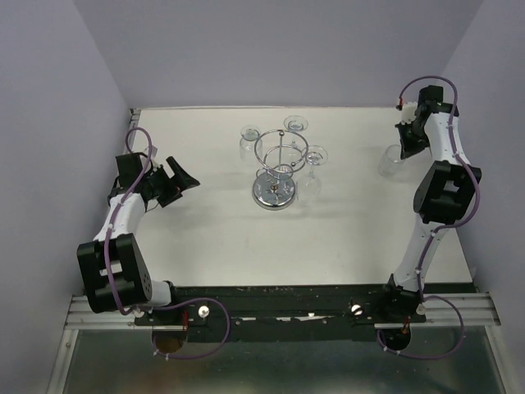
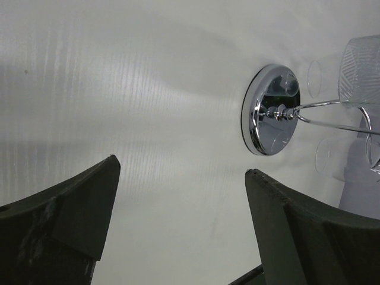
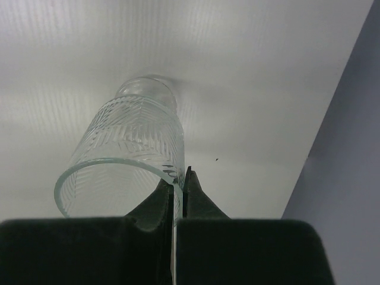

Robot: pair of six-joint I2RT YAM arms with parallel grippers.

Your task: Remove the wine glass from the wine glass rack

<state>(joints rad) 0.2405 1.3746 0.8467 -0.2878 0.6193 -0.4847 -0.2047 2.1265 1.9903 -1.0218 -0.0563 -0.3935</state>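
Observation:
The chrome wine glass rack (image 1: 276, 168) stands at the table's middle back on its round mirrored base, with clear wine glasses (image 1: 312, 160) hanging around its ring. In the left wrist view its base (image 2: 272, 110) lies sideways at upper right. My left gripper (image 1: 182, 178) is open and empty, left of the rack; in its wrist view the fingertips (image 2: 181, 166) stand wide apart. My right gripper (image 1: 404, 144) is at the far right, shut on the rim of a clear cut-pattern wine glass (image 3: 127, 157), one finger inside and one outside the wall. That glass (image 1: 390, 162) shows faintly from above.
Lilac walls close in the white table (image 1: 213, 238) on the left, back and right. The right wall (image 3: 350, 178) is close beside the held glass. The arm bases sit on a black rail (image 1: 279, 308) at the near edge.

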